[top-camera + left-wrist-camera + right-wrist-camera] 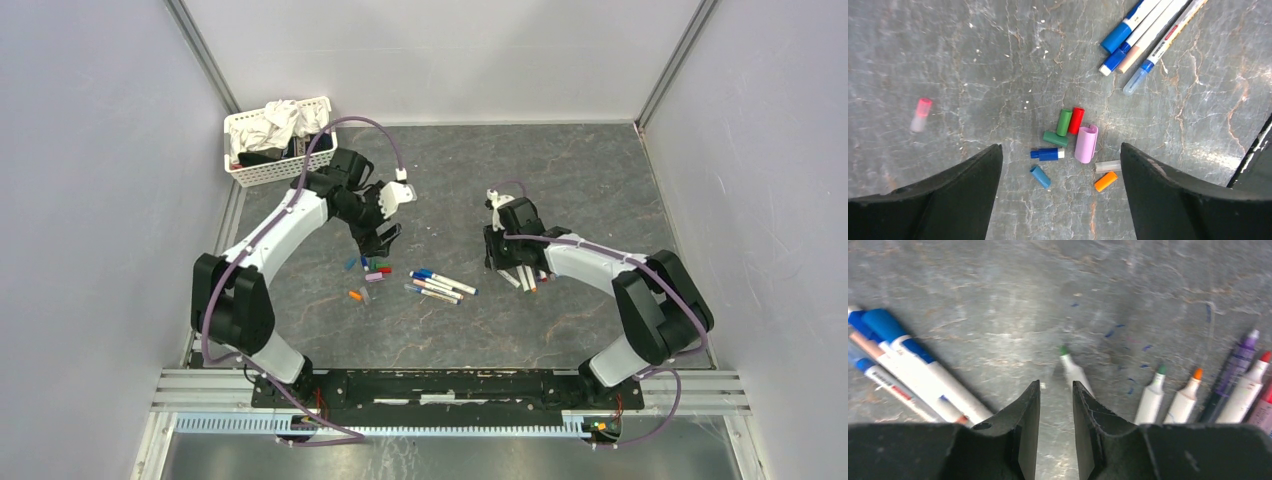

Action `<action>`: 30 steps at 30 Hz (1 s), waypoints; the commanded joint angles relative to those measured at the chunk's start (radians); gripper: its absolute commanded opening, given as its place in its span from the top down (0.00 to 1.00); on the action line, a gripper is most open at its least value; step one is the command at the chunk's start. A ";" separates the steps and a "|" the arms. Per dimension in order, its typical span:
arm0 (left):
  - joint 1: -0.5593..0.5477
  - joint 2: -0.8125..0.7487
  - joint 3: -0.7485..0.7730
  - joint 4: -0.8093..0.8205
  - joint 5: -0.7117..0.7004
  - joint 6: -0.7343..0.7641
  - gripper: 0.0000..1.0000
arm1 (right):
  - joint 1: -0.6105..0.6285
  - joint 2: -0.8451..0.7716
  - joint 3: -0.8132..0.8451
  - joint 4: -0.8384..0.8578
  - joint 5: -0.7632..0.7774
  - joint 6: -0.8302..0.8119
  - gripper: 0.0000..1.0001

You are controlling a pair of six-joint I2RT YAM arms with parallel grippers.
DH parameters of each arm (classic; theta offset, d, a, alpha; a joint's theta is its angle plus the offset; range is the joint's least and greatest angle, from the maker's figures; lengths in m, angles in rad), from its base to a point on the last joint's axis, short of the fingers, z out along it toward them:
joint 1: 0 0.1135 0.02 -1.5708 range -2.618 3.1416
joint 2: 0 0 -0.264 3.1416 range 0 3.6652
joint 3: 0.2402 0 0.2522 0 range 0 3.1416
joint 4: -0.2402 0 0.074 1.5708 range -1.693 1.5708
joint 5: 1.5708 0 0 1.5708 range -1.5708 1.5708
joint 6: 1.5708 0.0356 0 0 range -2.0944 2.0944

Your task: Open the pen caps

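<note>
Loose pen caps lie in a small heap (pixel 368 272). Seen from the left wrist, they are two green caps (pixel 1064 122), a red (pixel 1076 120), a blue-and-white (pixel 1048 154), a purple (pixel 1086 144), a light blue (pixel 1040 176), an orange (pixel 1105 181) and a clear one (pixel 1108 166). A blurred pink cap (pixel 920 114) sits apart to the left. My left gripper (pixel 1061 150) hovers above the heap, open wide and empty. My right gripper (pixel 1056 385) is open by a narrow gap and holds nothing. A green-tipped uncapped pen (pixel 1073 370) lies just beyond its right finger.
Several capped blue-and-white pens (pixel 440 285) lie between the arms. Uncapped pens with green (pixel 1153 395), orange (pixel 1188 395), purple (pixel 1235 370) and red (pixel 1250 390) tips lie in a row under the right arm. A white basket (pixel 275 170) of crumpled cloth stands at the back left.
</note>
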 commanded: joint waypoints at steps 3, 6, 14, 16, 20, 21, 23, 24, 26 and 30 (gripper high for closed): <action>-0.001 -0.096 0.090 -0.067 0.053 -0.068 0.02 | 0.103 -0.017 0.101 -0.046 0.025 -0.052 0.65; -0.002 -0.125 0.093 -0.067 0.060 -0.077 0.01 | 0.159 0.006 0.116 -0.044 0.026 -0.102 0.64; 0.000 -0.181 0.098 -0.060 0.067 -0.115 0.00 | 0.223 0.092 0.144 -0.060 -0.033 -0.174 0.64; 0.000 -0.193 0.102 -0.060 0.062 -0.121 0.00 | 0.232 0.106 0.144 -0.060 -0.049 -0.183 0.64; 0.002 -0.211 0.104 -0.063 0.062 -0.119 0.00 | 0.240 0.123 0.137 -0.060 -0.063 -0.194 0.64; 0.002 -0.212 0.106 -0.068 0.063 -0.115 0.00 | 0.240 0.126 0.134 -0.059 -0.064 -0.194 0.63; 0.003 -0.209 0.105 -0.075 0.067 -0.110 0.00 | 0.241 0.132 0.128 -0.057 -0.057 -0.196 0.64; 0.001 -0.206 0.104 -0.080 0.068 -0.109 0.00 | 0.242 0.134 0.126 -0.059 -0.055 -0.196 0.64; 0.001 -0.198 0.104 -0.092 0.073 -0.105 0.00 | 0.242 0.126 0.122 -0.055 -0.049 -0.195 0.62; 0.002 -0.192 0.105 -0.094 0.076 -0.105 0.00 | 0.241 0.073 0.145 -0.063 -0.005 -0.192 0.57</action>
